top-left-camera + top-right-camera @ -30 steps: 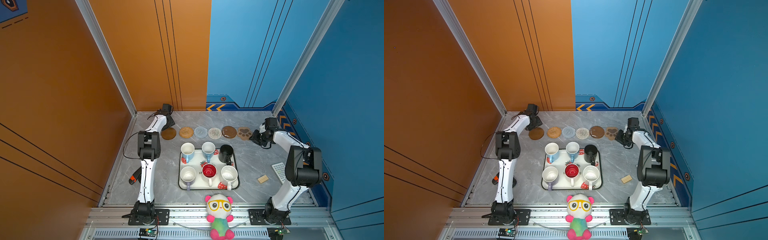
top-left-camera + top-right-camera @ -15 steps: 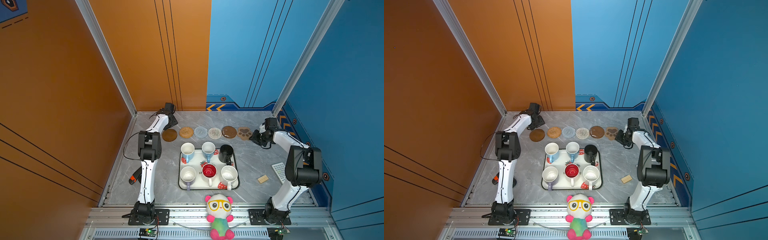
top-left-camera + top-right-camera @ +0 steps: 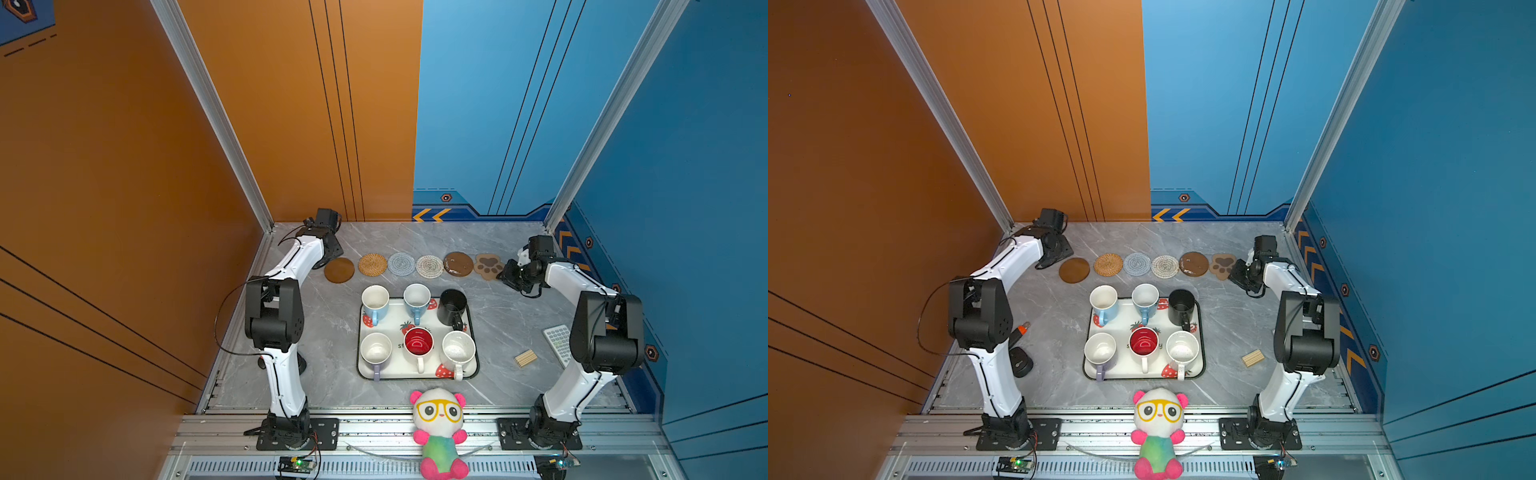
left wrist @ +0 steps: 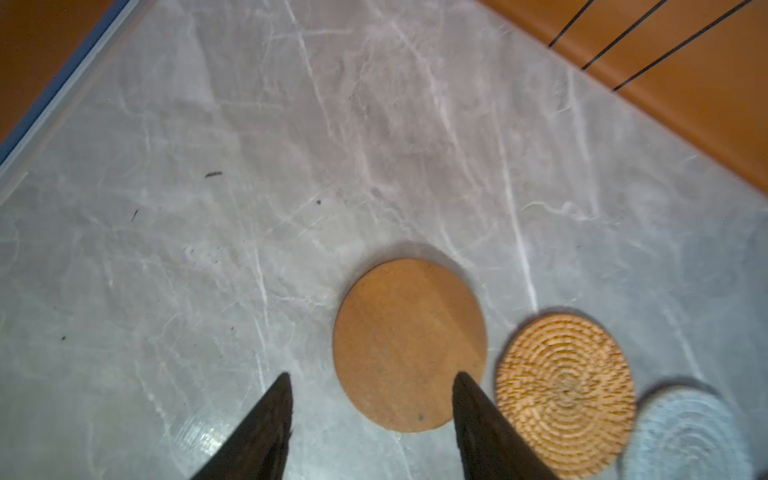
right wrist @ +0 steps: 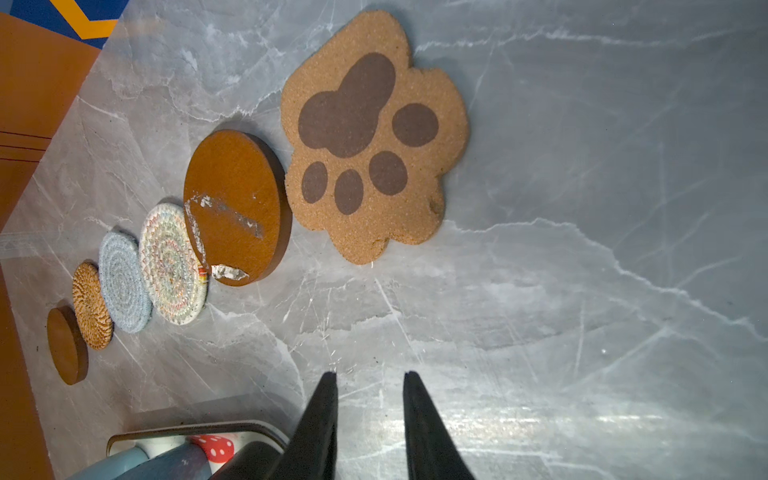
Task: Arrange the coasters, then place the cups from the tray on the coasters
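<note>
- My left gripper (image 4: 370, 376) hangs open and empty at the edge of a plain brown wooden disc coaster (image 4: 409, 345), the leftmost one.
- A white strawberry-print tray (image 3: 399, 368), nearer me, holds all six mugs (image 3: 417, 343).
- My right gripper (image 5: 370, 374) has its fingers apart and empty, near a tan paw-print coaster (image 5: 374, 137).

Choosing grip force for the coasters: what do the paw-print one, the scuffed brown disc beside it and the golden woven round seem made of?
Paw-print coaster: likely cork, matte, grainy speckled surface with crumbled edges.
Scuffed brown disc: probably wood, smooth stained finish, whitish worn patches, thick edge.
Woven round: rattan-like fibre, coiled spiral weave.
</note>
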Robot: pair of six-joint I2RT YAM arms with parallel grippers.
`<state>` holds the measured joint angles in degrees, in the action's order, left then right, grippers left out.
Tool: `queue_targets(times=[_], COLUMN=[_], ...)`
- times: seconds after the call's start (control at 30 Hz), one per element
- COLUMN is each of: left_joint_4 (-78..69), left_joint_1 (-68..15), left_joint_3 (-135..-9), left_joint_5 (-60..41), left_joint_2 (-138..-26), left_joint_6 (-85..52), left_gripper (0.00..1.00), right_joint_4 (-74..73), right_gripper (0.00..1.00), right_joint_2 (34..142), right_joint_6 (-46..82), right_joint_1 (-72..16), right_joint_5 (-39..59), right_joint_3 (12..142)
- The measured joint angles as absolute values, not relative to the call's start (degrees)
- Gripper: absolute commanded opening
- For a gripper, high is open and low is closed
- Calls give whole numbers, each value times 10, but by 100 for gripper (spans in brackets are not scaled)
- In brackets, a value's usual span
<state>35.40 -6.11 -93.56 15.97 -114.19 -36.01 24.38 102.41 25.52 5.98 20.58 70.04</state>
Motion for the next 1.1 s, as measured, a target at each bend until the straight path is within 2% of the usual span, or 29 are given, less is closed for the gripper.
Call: queue_targets(times=[0.3, 0.5, 1.1], left_joint_4=[357, 355, 354], left_joint_1=[-41, -33, -31], left_joint_3=[-858, -852, -854], left_joint_5=[177, 182, 156], left_joint_2=[-1139, -1135, -1180], left_joint_6=[-354, -351, -354], left_gripper=[32, 9, 6], right_joint_4=[244, 244, 244], right_gripper=[27, 27, 27], right_joint_2=[1024, 1024, 1016], right_joint_6=[255, 255, 255], right_joint_1=[51, 48, 43], right_joint_5=[210, 210, 210], right_joint_3=[700, 700, 700])
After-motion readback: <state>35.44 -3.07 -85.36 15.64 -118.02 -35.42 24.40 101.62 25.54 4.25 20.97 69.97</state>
